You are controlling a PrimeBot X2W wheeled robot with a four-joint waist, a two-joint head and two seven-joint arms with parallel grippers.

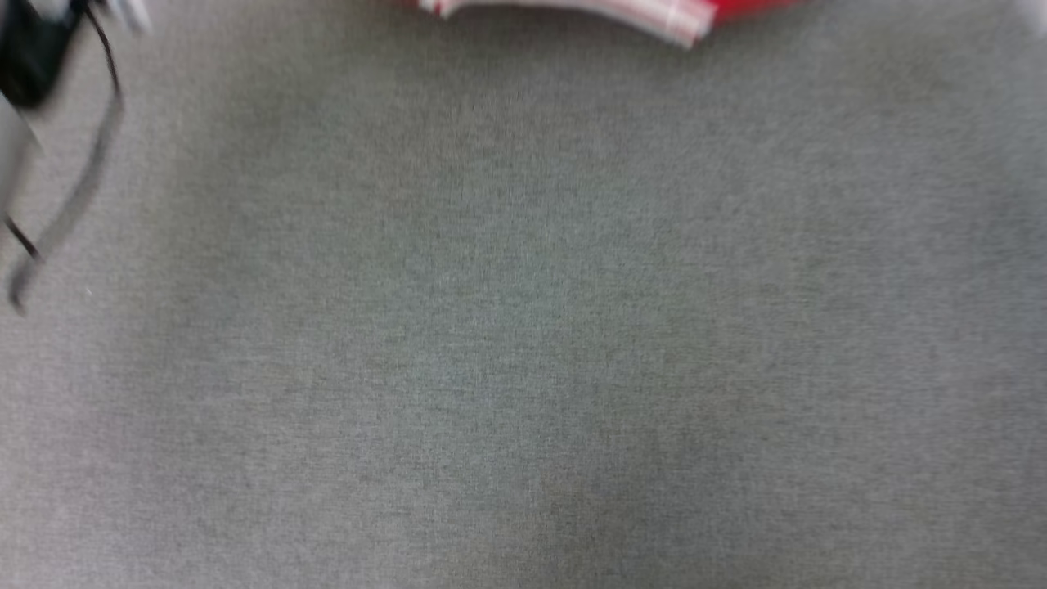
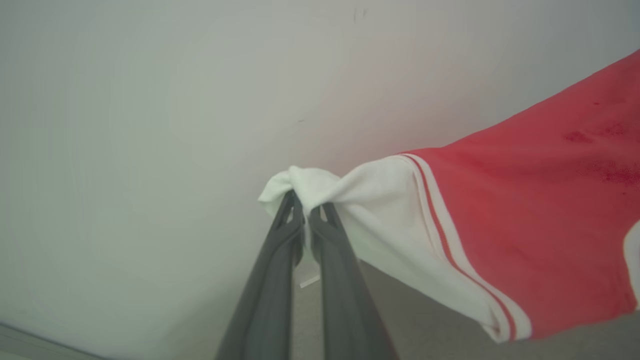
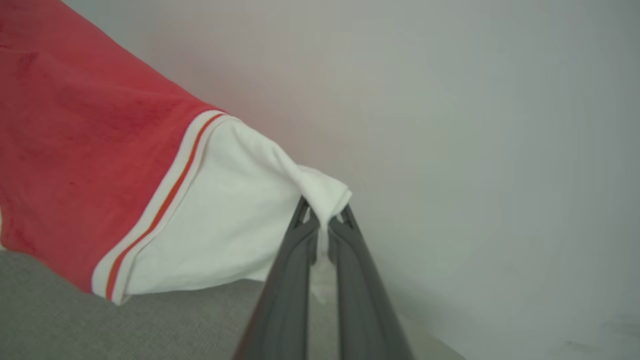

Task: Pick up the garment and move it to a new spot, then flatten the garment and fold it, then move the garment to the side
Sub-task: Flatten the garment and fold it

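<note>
You had the red jersey [image 2: 525,200] up off the surface, slung between both arms by its white sleeves. L gripper [image 2: 306,206] was nipped onto a bunched sleeve end [image 2: 305,185], fingers pressed together w/ cloth between them. R gripper [image 3: 325,217] was the same, pinching the edge of the other sleeve [image 3: 235,200]. The red body sagged between the two, w/ a pale wall [image 2: 150,125] behind it. In the head view a strip of the jersey's striped edge showed at the very top, above the grey fabric surface [image 1: 523,327], and a dark cable [image 1: 86,176] was smeared at upper left.

This looked like the carry/lay-down bit, flattening not yet started. To do it well:
- Hold both pinches shut and keep the arms level.
- Spread the arms just enough that the shoulder line goes taut, not stretched.
- Lower so the hem lands first, then draw back twd the robot so the body lays out w/o creases.
- Let go only once the sleeves rest on the surface.

Both grips were on small bits of cloth near the edge, so prob. slip-prone if jerked; go slow. The head view was blurred, so I couldn't tell whether the hem touched the surface.
</note>
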